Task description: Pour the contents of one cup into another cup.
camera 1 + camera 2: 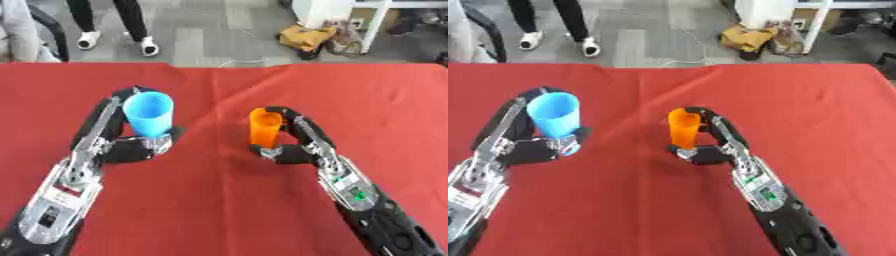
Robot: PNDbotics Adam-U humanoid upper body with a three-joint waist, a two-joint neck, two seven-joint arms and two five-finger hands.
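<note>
Left eye view shows the orange cup (265,128) standing upright near the middle of the counter (219,200), which is covered in red cloth, with its open mouth tipped slightly toward the camera. The right hand (293,145) is wrapped round the orange cup from its right side, fingers curling behind it and the thumb closing below its base, so the cup is grasped. To the left of the orange cup, with a bare strip of red cloth between them, the blue cup (149,114) is upright and wider at the mouth; the left hand (131,147) grasps it, fingers curved round its far side and the thumb low at its base. What lies inside either cup cannot be told. Beyond the orange cup the red surface runs open to the counter's far edge, and to its right it stays bare out to the side. Nearer than the orange cup, open cloth lies between the two black and silver forearms. Past the far edge is grey floor (201,40), with a yellowish bag (306,37) up and to the right of the orange cup.
</note>
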